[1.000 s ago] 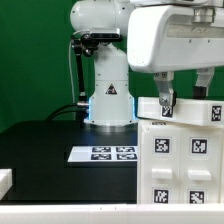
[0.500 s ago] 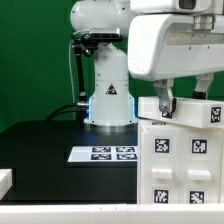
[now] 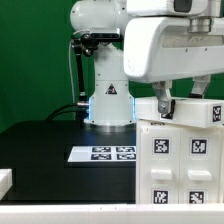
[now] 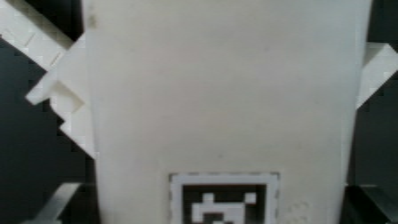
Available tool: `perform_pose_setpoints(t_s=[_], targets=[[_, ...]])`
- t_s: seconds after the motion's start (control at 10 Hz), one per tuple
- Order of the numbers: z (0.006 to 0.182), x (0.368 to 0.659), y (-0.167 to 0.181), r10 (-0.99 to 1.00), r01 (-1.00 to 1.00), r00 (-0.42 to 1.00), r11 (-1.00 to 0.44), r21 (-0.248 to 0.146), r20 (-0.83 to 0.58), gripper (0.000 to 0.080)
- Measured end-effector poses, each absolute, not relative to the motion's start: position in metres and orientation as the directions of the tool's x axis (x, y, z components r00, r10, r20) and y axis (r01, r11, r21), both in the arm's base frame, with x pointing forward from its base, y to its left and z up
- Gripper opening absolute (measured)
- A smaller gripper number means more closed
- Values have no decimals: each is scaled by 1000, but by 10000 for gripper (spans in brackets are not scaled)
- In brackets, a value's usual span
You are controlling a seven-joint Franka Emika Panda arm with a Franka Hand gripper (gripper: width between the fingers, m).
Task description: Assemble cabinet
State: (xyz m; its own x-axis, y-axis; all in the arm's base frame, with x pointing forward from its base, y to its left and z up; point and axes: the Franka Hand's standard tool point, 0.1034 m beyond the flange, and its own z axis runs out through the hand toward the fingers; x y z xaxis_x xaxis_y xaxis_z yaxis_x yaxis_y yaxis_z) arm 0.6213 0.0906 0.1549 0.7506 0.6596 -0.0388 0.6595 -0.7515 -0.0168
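The cabinet (image 3: 180, 160) is a large white box with square tags on its panels, at the exterior view's lower right. My gripper (image 3: 182, 100) hangs over its top edge with one finger (image 3: 165, 100) on each side of a white block on top of the cabinet. In the wrist view that block (image 4: 214, 90) fills the space between my fingers, and a black-and-white tag (image 4: 224, 200) on it shows near my gripper (image 4: 222, 205). The jaws stand on both sides of the block, and the gripper is still part open. The cabinet's lower part is hidden behind the white bar in the foreground.
The marker board (image 3: 103, 153) lies flat on the black table (image 3: 50, 150) in front of the robot's base (image 3: 108, 100). A small white part (image 3: 5, 181) lies at the exterior view's left edge. A green wall stands behind.
My hand has barely moved. The cabinet and the marker board stay where they were.
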Motion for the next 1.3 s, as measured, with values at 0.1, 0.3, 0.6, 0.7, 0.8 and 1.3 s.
perform_pose_setpoints(t_s=[0.1,0.3,0.6,0.7,0.8,1.3], targets=[[155,621,91,614,614,788,-789,-15,-40,554],[154,622,89,435,434,900,-901,-20,-35,554],[154,623,90,57,55,998,-997,-51,-31,554],[154,624,91,-14,-15,999,-998,-54,-31,554],[154,624,91,-70,-72,997,-996,-52,-34,554],[153,623,92,-487,-489,872,-871,-43,-52,554]])
